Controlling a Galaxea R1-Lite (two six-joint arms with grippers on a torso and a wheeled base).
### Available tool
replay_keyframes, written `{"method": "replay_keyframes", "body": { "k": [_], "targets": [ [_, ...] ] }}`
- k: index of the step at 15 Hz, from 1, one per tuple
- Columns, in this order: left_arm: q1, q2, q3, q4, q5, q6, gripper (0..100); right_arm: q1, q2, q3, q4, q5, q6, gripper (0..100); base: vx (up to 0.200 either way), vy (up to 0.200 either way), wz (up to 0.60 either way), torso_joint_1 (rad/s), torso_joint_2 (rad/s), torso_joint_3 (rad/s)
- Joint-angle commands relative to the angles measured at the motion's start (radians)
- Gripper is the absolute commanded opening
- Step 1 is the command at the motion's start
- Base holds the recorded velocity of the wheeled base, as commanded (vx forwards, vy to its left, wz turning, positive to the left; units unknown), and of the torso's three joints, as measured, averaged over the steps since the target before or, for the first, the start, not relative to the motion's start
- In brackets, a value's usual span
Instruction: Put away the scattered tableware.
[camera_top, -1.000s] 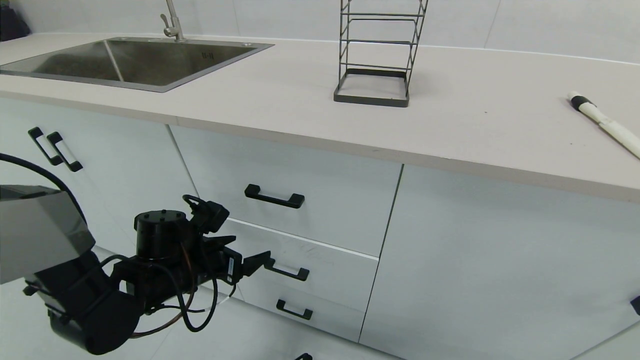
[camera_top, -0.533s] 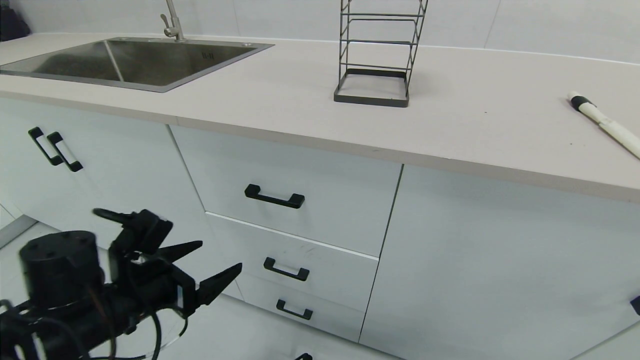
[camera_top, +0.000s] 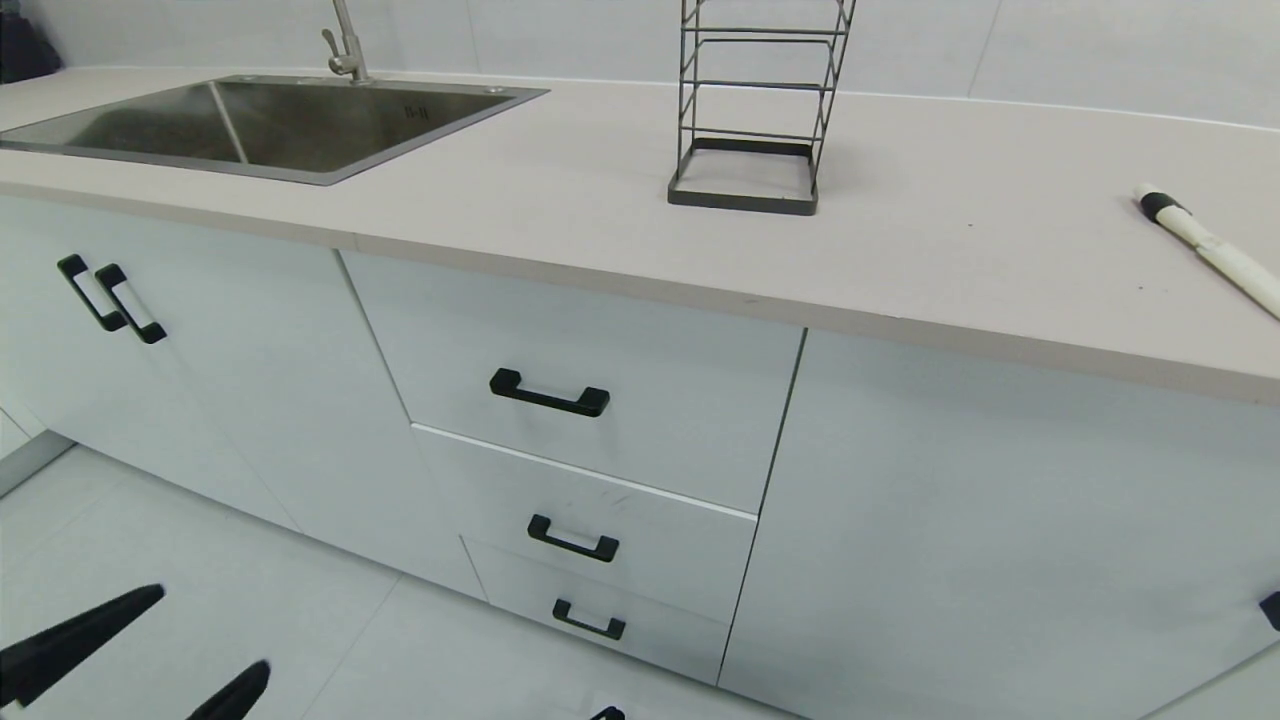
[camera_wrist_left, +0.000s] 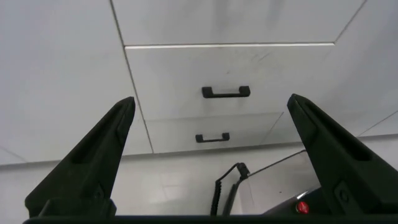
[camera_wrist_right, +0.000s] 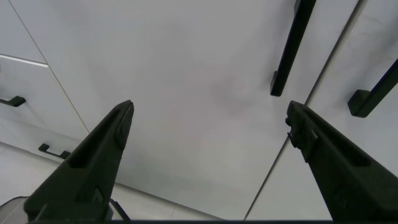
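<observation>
A white utensil with a black band lies on the countertop at the far right. An empty black wire rack stands at the middle back. Below the counter, three shut drawers carry black handles: top, middle, bottom. My left gripper is open and empty, low at the left over the floor, well short of the drawers. Its wrist view faces the middle drawer handle and the bottom one. My right gripper is open and empty, facing a plain white cabinet door.
A steel sink with a tap fills the counter's back left. Two black door handles sit on the left cabinet. Vertical black handles show beside the right gripper. Pale tiled floor lies under the left gripper.
My left arm has pulled back from the middle drawer's handle, up and to the left, and its fingers have spread apart. The drawers stay shut.
</observation>
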Motion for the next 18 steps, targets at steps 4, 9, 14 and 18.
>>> {"method": "replay_keyframes", "body": {
  "k": [4, 9, 14, 18],
  "targets": [
    [0.046, -0.517, 0.016, 0.431, 0.020, 0.034, 100, 0.000, 0.001, 0.000, 0.000, 0.000, 0.000, 100, 0.000, 0.000, 0.00, 0.000, 0.00, 0.000],
    [0.069, -0.517, 0.019, 0.489, 0.257, 0.000, 100, 0.000, 0.001, 0.000, 0.000, 0.000, 0.000, 100, 0.000, 0.000, 0.00, 0.000, 0.00, 0.000],
    [0.171, -0.615, 0.019, 0.485, 0.254, 0.010, 100, 0.000, 0.001, 0.000, 0.000, 0.000, 0.001, 100, 0.000, 0.000, -0.48, 0.004, 0.00, 0.002],
    [0.169, -0.615, 0.019, 0.488, 0.252, 0.010, 100, 0.000, 0.001, 0.000, 0.000, -0.001, -0.002, 100, 0.000, 0.000, -0.30, 0.001, 0.00, 0.002]
  ]
}}
